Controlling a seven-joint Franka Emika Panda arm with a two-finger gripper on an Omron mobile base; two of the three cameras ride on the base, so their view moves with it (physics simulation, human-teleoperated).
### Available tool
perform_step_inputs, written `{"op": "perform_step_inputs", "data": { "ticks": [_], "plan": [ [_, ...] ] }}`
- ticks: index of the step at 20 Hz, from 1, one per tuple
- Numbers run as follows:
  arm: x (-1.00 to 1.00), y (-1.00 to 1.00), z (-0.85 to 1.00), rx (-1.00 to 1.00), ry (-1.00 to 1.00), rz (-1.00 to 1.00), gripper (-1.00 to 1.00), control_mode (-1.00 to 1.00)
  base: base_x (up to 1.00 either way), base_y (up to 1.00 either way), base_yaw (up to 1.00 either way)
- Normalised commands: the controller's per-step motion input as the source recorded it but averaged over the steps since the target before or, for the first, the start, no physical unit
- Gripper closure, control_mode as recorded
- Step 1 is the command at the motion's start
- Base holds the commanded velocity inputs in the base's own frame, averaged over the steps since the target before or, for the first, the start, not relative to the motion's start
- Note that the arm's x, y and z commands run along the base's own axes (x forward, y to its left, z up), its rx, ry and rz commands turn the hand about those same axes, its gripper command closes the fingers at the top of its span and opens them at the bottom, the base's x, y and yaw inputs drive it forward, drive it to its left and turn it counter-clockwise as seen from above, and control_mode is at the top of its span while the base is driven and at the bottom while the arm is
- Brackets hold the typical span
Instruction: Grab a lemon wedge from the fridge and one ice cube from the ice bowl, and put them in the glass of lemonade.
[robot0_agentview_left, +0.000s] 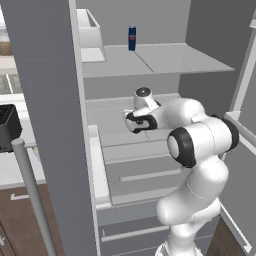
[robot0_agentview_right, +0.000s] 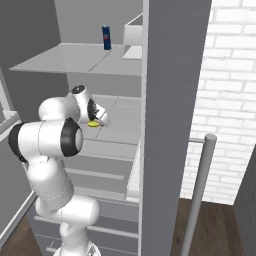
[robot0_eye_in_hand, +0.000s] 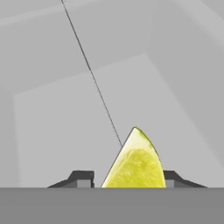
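The grey fridge (robot0_agentview_left: 150, 60) stands open, and my arm reaches in over its middle shelf (robot0_agentview_right: 120, 117). On that shelf lies the lemon wedge (robot0_agentview_right: 93, 123), small and yellow-green, just under my gripper (robot0_agentview_right: 100, 119). In the hand view the lemon wedge (robot0_eye_in_hand: 135, 164) stands between the two dark fingertips (robot0_eye_in_hand: 81, 178), close against the right one and with a small gap to the left one. The gripper (robot0_eye_in_hand: 127, 179) is open around it. From the left base view the gripper (robot0_agentview_left: 131, 123) points down and to the left at the shelf.
A blue can (robot0_agentview_left: 132, 38) sits on the upper shelf and a white bin (robot0_agentview_left: 90, 35) on the inside of an open door. The open left door (robot0_agentview_left: 50, 115) with its bar handle (robot0_agentview_left: 32, 195) stands close on the left, the right door (robot0_agentview_left: 245, 150) on the right. Drawers (robot0_agentview_left: 145, 175) lie below.
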Motion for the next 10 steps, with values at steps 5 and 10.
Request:
{"op": "perform_step_inputs", "data": {
  "ticks": [5, 10],
  "plan": [
    [-0.79, -0.3, 0.38, 0.01, -0.05, 0.26, 1.0, -1.0, 0.0, 0.0, 0.0],
    [-1.0, -0.14, 0.8, -0.01, 0.0, 0.31, 1.0, -1.0, 0.0, 0.0, 0.0]
  ]
}}
